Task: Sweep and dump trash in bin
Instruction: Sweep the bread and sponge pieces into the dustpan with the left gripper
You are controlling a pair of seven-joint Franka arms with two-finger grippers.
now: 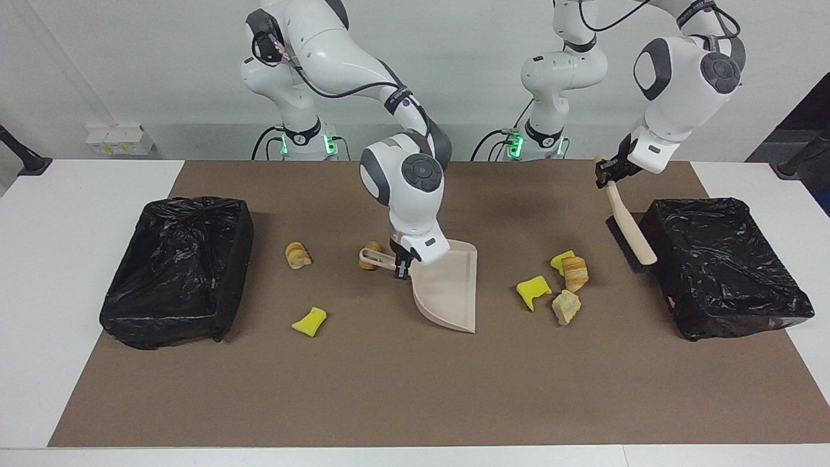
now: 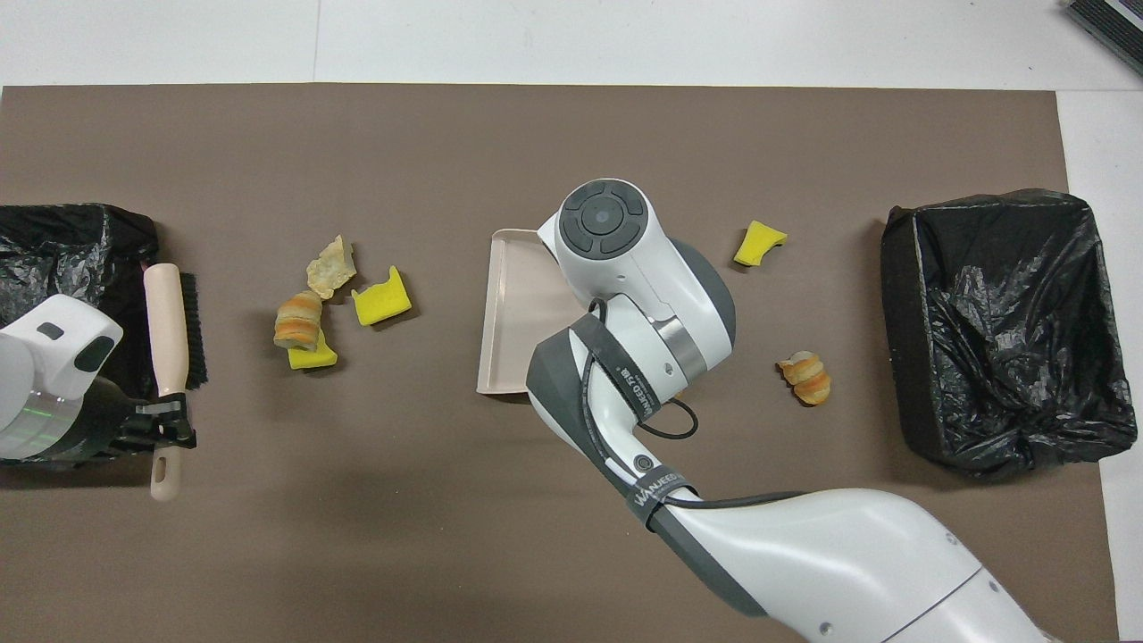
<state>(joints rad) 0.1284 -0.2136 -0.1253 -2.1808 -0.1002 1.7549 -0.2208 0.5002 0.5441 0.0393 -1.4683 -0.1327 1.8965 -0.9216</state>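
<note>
My right gripper (image 1: 402, 263) is shut on the handle of the beige dustpan (image 1: 447, 285) at mid-table; the pan's mouth faces the left arm's end. In the overhead view my arm covers the gripper and part of the pan (image 2: 518, 313). My left gripper (image 1: 613, 172) is shut on the brush (image 1: 626, 227), whose head is held high beside a black bin (image 1: 733, 318). Several pieces of trash lie clustered between pan and brush: two yellow foam chunks (image 1: 533, 292), a croissant (image 1: 574, 272) and a tan piece (image 1: 566, 307). A roll (image 1: 371, 255) lies against the pan's handle.
Toward the right arm's end lie a bread piece (image 1: 298, 255) and a yellow chunk (image 1: 309, 322), then a second black-lined bin (image 1: 162, 324). Everything sits on a brown mat (image 1: 389, 389) with white table around it. The overhead view shows both bins (image 2: 902, 313) (image 2: 54, 223).
</note>
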